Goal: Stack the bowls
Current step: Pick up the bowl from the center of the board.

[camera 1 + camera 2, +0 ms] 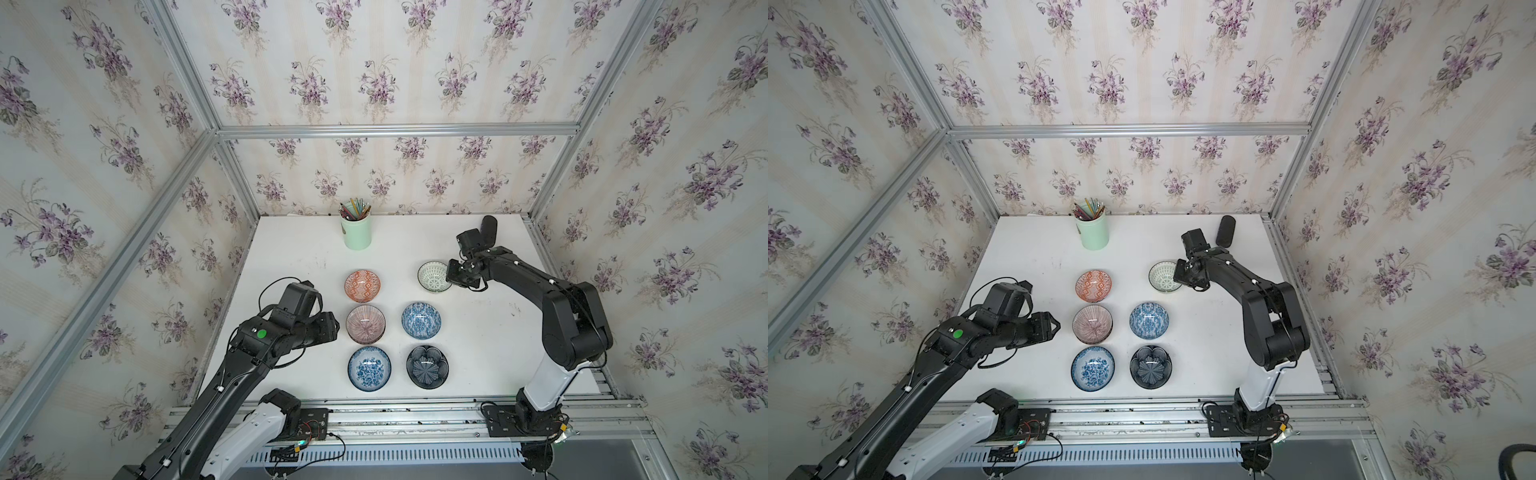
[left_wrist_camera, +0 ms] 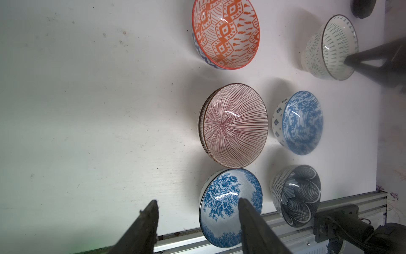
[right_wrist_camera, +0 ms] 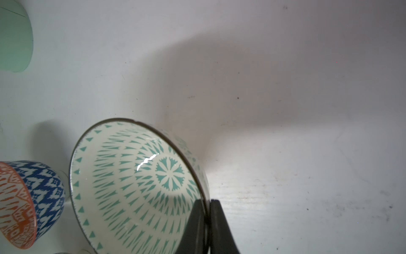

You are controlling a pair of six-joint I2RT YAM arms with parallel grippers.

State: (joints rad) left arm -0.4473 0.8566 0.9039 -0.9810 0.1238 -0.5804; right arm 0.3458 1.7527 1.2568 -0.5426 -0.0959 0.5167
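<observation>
Six bowls show in both top views: orange geometric [image 1: 362,285], green-lattice white [image 1: 433,277], pink-lined [image 1: 365,324], blue-white [image 1: 421,320], blue floral [image 1: 369,368] and dark navy petal [image 1: 427,366]. The pink-lined bowl [image 2: 235,125] is nested in another bowl, of which only the rim edge shows. My right gripper [image 3: 207,201] is shut on the green-lattice bowl's [image 3: 136,187] rim, one finger inside and one outside. Left of the pink-lined bowl, my left gripper [image 2: 197,202] hangs open above the table and holds nothing; the blue floral bowl [image 2: 222,198] lies just past its fingertips.
A mint-green pencil cup [image 1: 356,232] stands at the back centre. A black oblong object [image 1: 1225,231] lies at the back right behind the right arm. The aluminium rail [image 1: 415,411] runs along the table's front edge. Papered walls close in three sides.
</observation>
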